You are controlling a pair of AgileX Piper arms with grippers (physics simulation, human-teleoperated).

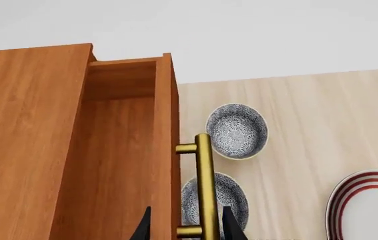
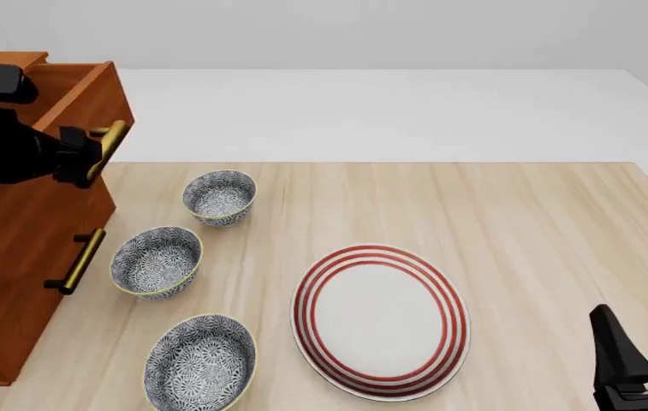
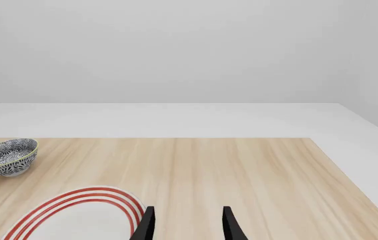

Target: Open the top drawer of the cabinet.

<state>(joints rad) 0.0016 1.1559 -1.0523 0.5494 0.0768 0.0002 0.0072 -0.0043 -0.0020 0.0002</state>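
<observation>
Standing at the left edge of the table (image 2: 529, 223), the cabinet (image 2: 15, 291) is a boxy reddish-brown wooden chest, and the top drawer (image 1: 119, 150) is drawn partly out of its face, with the plain wood inside showing in the left wrist view. Its brass bar handle (image 1: 203, 185) runs across the drawer front on two short brass posts. The left gripper (image 1: 185, 227) sits at that handle: its two dark fingers stand apart, one on the drawer-front side and one on the outer side, with the bar between them; whether the pads actually press the brass cannot be told from these views. In the front view the left arm covers much of the drawer, so the amount of travel is hard to judge. The right gripper (image 2: 644, 351) is well apart from the cabinet, near the table's right front corner, fingers apart and holding nothing. Assessment of handling: the drawer is a rigid wooden box, likely of moderate weight, and should slide straight along its runners; the handle is stiff, smooth metal, so a grip may slip along the bar. The sound hold is at mid-bar, between the posts, pulling square to the drawer front. An off-axis pull risks jamming the drawer or shifting the cabinet. Three patterned bowls (image 2: 158, 261) lie just beside the cabinet front, and a red-ringed plate lies beyond them, near the table's middle.
</observation>
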